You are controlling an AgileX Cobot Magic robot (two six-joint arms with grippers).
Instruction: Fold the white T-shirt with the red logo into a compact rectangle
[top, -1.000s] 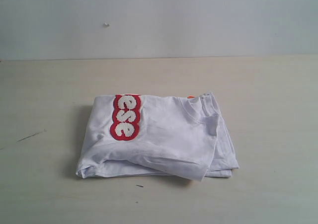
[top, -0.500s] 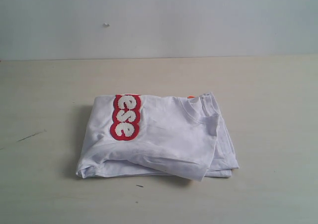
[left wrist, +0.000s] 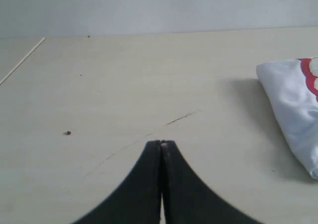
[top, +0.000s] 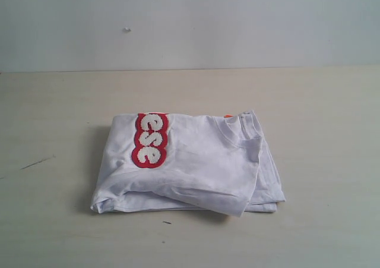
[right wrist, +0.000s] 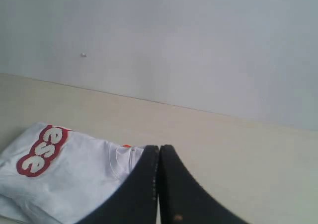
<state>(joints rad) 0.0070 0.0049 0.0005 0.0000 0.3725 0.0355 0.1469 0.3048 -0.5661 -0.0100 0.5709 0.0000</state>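
Observation:
The white T-shirt [top: 196, 164] lies folded into a rough rectangle in the middle of the table, its ribbed collar and a bit of orange tag at the back right. The red logo [top: 149, 139] shows only the letters "ese" on the top layer near the left end. Neither arm appears in the exterior view. In the left wrist view the left gripper [left wrist: 162, 143] is shut and empty above bare table, the white T-shirt [left wrist: 293, 100] off to one side. The right gripper [right wrist: 158, 148] is shut and empty, with the white T-shirt [right wrist: 74, 174] and red logo [right wrist: 40, 150] beside it.
The pale wooden table [top: 320, 101] runs back to a plain light wall [top: 237, 24]. A dark scratch [top: 35, 162] marks the table left of the shirt, and a small red speck [left wrist: 67, 132] lies on the surface in the left wrist view.

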